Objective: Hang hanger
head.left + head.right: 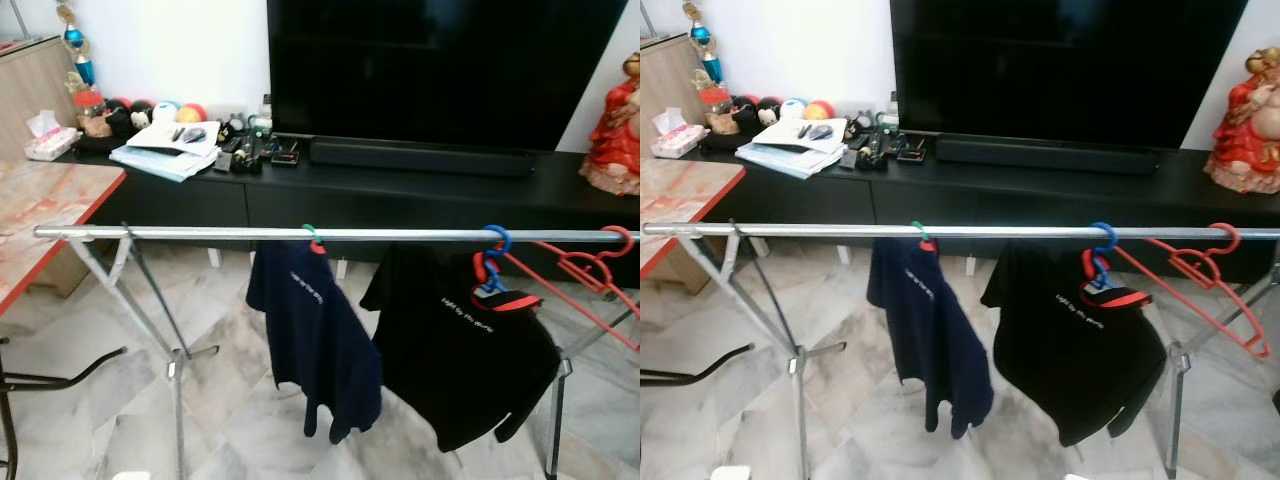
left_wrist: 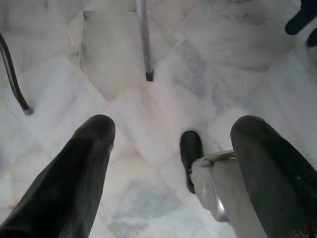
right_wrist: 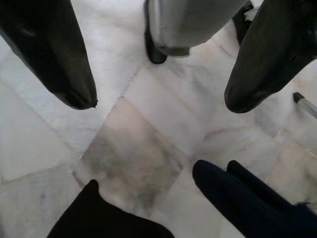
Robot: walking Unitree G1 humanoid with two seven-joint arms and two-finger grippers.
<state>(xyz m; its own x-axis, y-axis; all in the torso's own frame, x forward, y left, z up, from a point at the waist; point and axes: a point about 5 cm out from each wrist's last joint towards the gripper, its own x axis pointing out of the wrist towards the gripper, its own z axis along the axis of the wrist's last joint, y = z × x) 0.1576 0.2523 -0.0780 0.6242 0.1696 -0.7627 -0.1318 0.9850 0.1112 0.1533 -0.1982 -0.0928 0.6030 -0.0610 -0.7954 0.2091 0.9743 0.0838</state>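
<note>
Both my pincers, left (image 2: 171,144) and right (image 3: 158,99), hang released, empty; red hanger (image 1: 590,268) on rail (image 1: 200,233): I'd retreat straight.

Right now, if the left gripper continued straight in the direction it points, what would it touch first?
Most likely the marble floor. The left gripper hangs open, pointing down, with bare tiles between its fingers. The rack's leg end and a curved black leg lie off to the sides, though depth is hard to judge.
</note>
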